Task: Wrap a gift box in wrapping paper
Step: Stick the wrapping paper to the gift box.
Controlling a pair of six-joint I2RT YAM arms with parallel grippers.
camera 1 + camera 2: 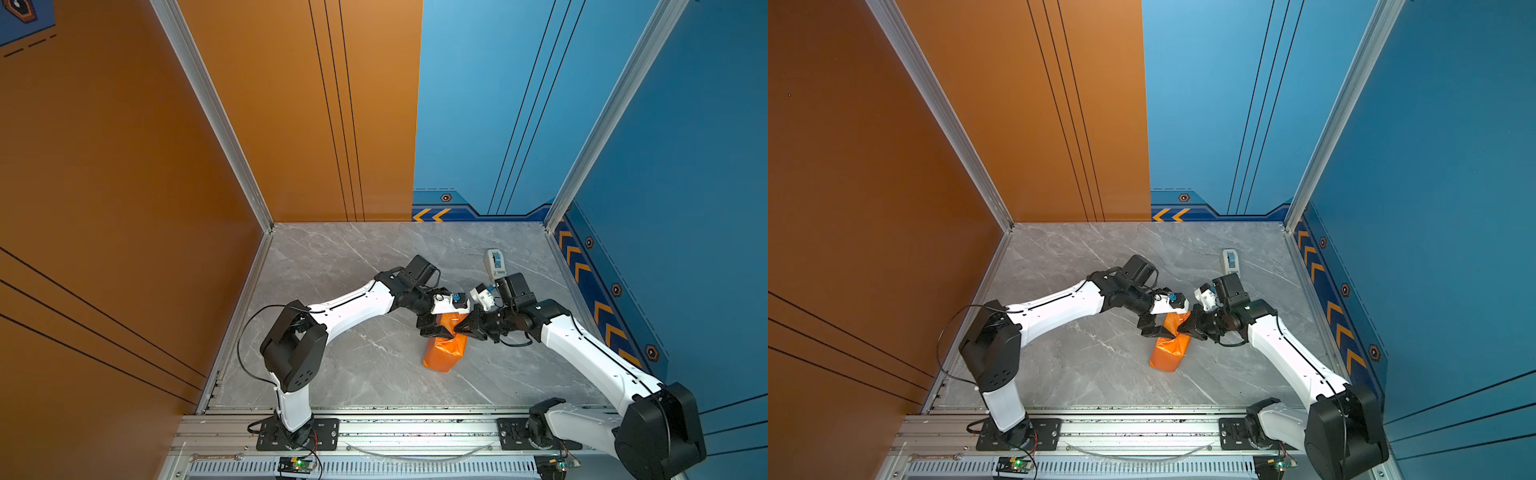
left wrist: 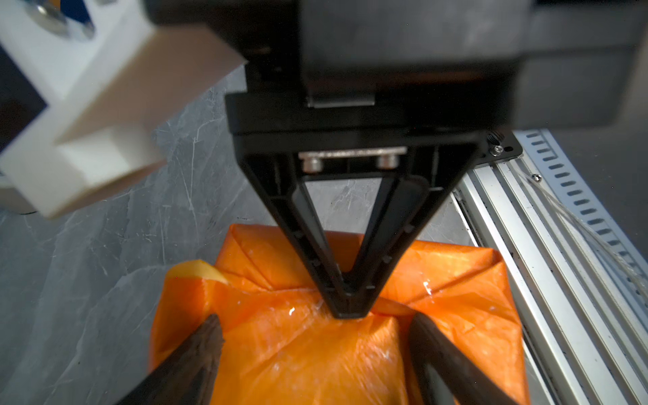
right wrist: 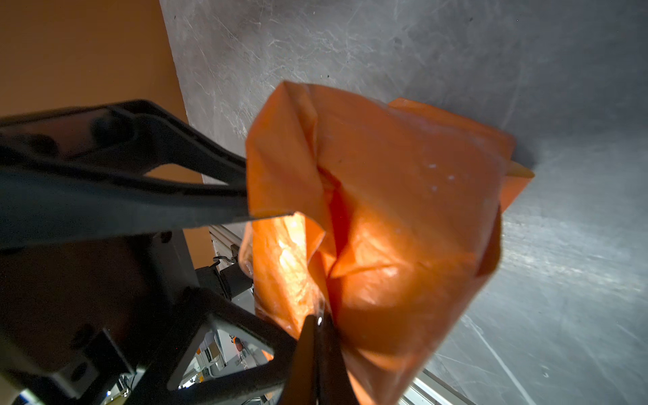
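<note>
The right gripper is pinching the wrapping paper fully closed; the left gripper is straddling it wide, gripping nothing. Pulling toward 3 o'clock risks tearing the fold.

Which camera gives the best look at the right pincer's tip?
The left wrist view: the right pincer faces it, shut, tip pressed on the wrapping paper. The right wrist view shows only the tip's edge; both top views show it small and dark.
</note>
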